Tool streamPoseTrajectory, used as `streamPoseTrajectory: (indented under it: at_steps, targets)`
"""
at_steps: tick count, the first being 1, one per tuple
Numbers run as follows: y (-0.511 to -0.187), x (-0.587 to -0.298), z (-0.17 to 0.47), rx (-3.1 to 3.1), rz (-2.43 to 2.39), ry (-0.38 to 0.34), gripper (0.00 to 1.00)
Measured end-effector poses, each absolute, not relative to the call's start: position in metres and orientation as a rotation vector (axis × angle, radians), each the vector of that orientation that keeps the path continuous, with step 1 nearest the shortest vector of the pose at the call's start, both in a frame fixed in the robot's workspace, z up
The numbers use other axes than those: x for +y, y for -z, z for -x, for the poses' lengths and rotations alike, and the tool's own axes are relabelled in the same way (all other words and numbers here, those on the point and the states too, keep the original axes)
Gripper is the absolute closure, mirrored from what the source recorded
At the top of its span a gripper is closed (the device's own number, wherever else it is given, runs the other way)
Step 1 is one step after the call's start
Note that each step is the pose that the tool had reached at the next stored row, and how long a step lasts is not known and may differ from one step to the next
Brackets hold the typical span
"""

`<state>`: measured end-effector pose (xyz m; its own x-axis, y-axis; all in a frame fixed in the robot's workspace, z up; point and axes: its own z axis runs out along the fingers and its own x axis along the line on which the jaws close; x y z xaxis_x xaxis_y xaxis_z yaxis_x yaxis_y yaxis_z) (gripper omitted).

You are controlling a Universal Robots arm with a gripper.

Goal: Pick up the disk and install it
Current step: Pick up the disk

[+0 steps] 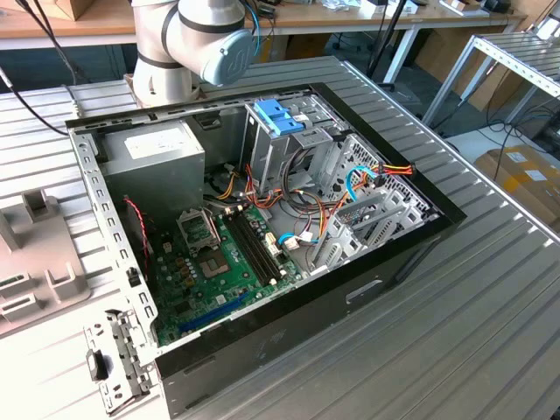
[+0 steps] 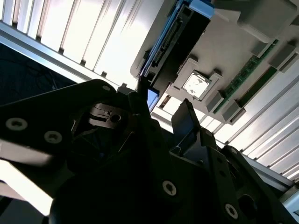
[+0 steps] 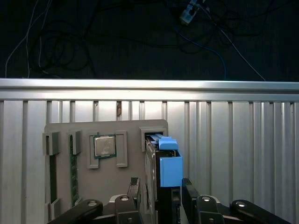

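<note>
one gripper [image 3: 160, 182] apparently straddling the disk [image 3: 169, 170]

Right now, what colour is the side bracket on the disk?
Light blue. The bracket shows best in the first wrist view.

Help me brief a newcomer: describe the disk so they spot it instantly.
On the ribbed metal table lies a flat grey holder tray. The slim rectangular disk stands on edge in its end slot. Unlike the square processor chip and green memory stick alongside, it carries a blue plastic bracket.
</note>
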<state>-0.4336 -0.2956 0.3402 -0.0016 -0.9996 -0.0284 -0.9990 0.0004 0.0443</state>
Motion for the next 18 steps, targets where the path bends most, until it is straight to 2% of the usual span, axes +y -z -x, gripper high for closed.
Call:
streamPoseTrajectory:
  at_steps: [18]
  targets:
    - [-0.323, -0.293, 0.435, -2.215, -2.212, 0.082, 0.52]
